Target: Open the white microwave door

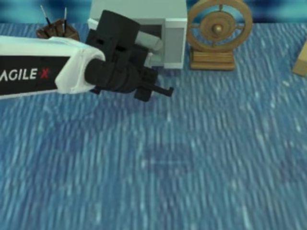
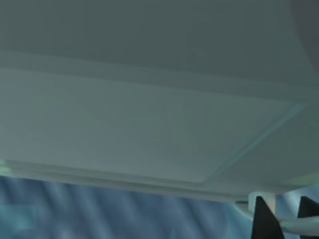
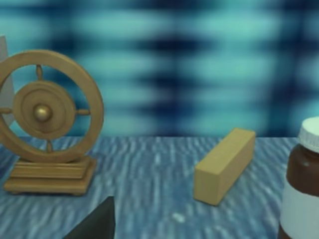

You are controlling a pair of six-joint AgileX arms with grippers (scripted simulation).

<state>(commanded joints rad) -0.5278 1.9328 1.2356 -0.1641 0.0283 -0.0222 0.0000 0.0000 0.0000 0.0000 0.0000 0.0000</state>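
Observation:
The white microwave (image 1: 144,9) stands at the table's far edge, left of centre. Its door (image 1: 149,29) with the greyish window faces the table. My left gripper (image 1: 140,48) reaches in from the left, right up against the door's grey handle (image 1: 154,44). In the left wrist view the door (image 2: 149,124) fills most of the picture. There my left gripper (image 2: 285,219) has its dark fingertips (image 2: 264,221) on either side of the pale handle (image 2: 299,225), shut on it. My right gripper (image 3: 99,224) is outside the top view and hangs parked low over the table at the right.
A wooden ship's wheel ornament (image 1: 219,33) stands directly right of the microwave. A wooden block (image 3: 224,164) and a brown jar with a white lid (image 3: 301,189) stand farther right. A brown holder with sticks (image 1: 57,29) sits left of the microwave.

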